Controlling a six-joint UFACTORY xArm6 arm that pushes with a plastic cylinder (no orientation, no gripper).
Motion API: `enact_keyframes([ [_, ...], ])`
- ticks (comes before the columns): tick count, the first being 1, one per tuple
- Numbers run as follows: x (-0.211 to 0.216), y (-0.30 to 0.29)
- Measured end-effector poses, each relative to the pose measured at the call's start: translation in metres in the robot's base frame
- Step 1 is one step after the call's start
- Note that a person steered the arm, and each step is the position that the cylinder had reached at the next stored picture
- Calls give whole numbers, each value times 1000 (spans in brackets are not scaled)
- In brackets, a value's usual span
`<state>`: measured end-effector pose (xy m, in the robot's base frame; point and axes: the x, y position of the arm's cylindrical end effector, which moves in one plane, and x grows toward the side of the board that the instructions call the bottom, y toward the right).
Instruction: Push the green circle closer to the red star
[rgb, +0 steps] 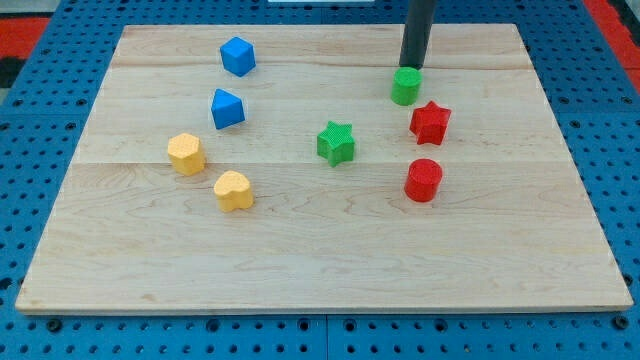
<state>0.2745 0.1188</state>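
A: Nearest the view's bottom sits the yellow heart (233, 190), with the red cylinder (423, 180) a little farther up on the view's right. Where is my tip?

B: My tip (411, 68) rests against the top side of the green circle (405, 86), touching it or all but. The rod carries no jaws, so there is nothing to clench or release; it only presses.

A: And the red star (430, 122)?

B: Just below the green circle and slightly to the view's right, with a narrow gap between them.

A: So which step is this?

B: The closing push, I judge. The tip is already behind the circle, on the side away from the star. The next move calls for a short slide toward the view's bottom, angled a little right, so the circle does not slip past the star's left side.

A: Anything in the way?

B: Nothing lies between them. The green star (336, 142) stands to the left, well clear. The two blue blocks (237, 56) (227, 108) and the yellow hexagon (186, 153) sit far off on the wooden board (520, 250).
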Motion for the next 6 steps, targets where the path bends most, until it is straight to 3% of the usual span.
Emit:
enact_keyframes([
  [2,0,-5],
  [6,44,-8],
])
